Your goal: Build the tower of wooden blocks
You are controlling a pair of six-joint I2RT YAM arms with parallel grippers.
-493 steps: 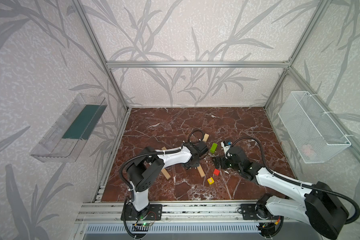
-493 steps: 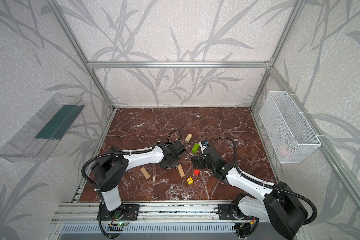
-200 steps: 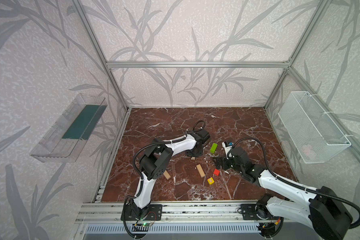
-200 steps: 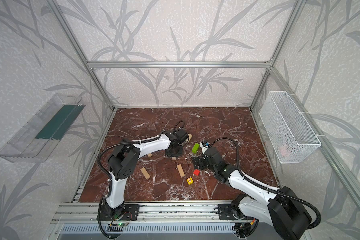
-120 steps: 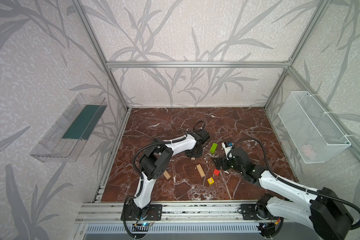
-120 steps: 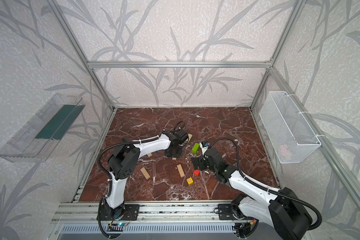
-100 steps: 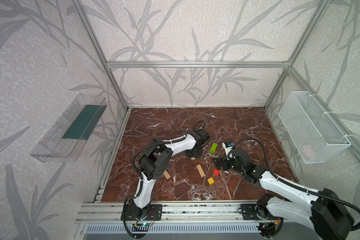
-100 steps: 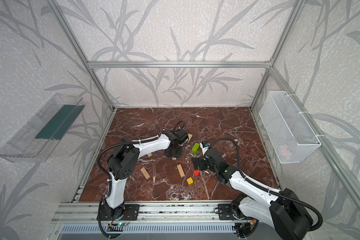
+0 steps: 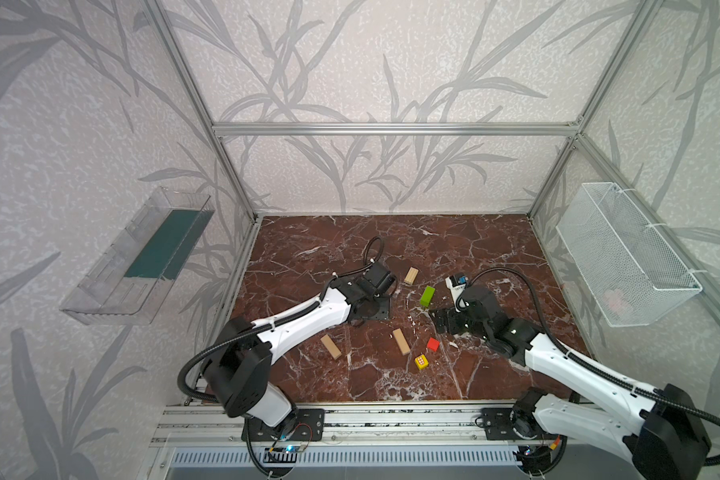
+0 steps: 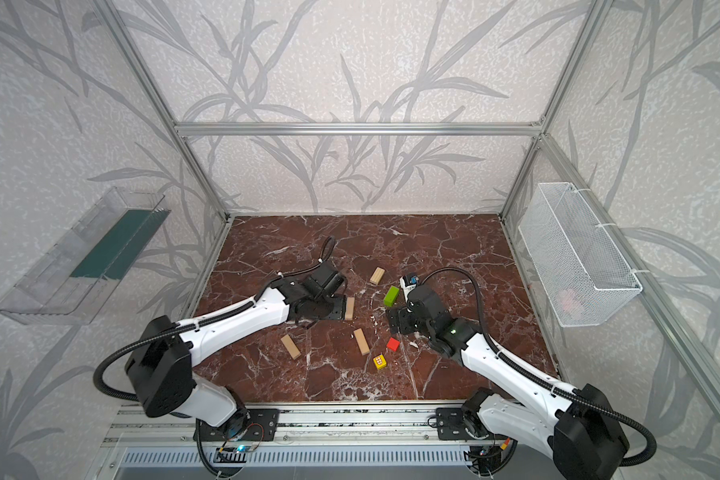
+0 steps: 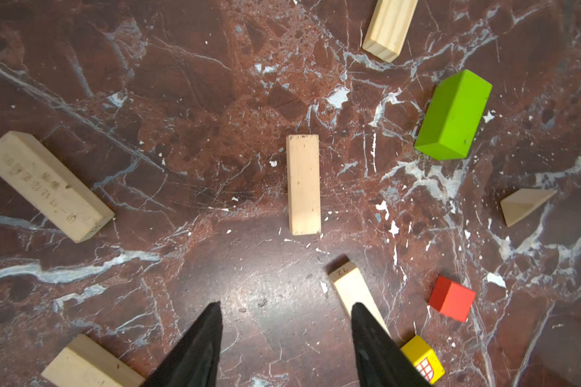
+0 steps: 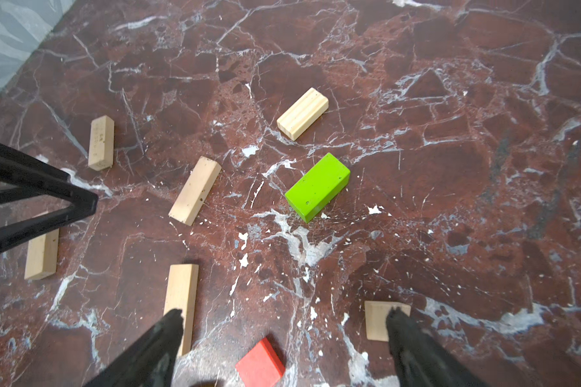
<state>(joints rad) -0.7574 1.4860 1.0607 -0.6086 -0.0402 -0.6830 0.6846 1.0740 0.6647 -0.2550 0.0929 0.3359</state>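
Note:
No tower stands; the blocks lie apart and flat on the marble floor. A lime-green bar lies mid-floor, with a red cube and a yellow patterned cube nearer the front. My left gripper is open and empty, and a tan bar lies just off its tips. My right gripper is open above the floor, the red cube lying low between its fingers and untouched.
More tan bars lie around: one toward the back, one in the middle, one front left. A tan wedge lies by the right fingers. A wire basket and a clear tray hang on the side walls.
My left gripper's jaws have opened, and the left gripper has risen. The right arm has hardly moved.

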